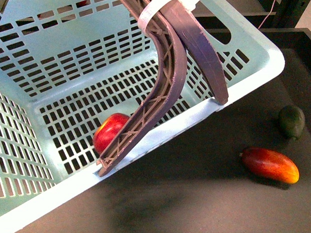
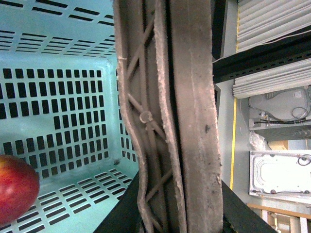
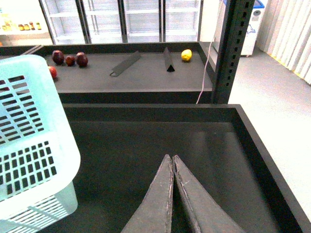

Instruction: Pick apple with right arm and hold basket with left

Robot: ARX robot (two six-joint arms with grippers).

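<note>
Fingers of our dark right gripper (image 3: 173,158), pressed together and empty, hang outside the turquoise slotted plastic basket (image 1: 46,196); the round red apple (image 1: 109,129) lies inside, beside the brownish-purple handle our left gripper is clamping.

Apple (image 1: 111,129): round, shiny red, lying on the basket floor at approx 8 o'clock in front view, right by the near wall, partly hidden behind the basket's handle.
Basket (image 1: 268,66): big, light turquoise plastic, slotted walls + floor, thick smooth rim. Near rim slants from 7 to 2 o'clock, so it looks tipped.
Basket handle (image 1: 164,135): curved, brown-purple, w/ ribbed lattice face, white band. Comes in from 12 o'clock, clamped by the left pincer.
</note>
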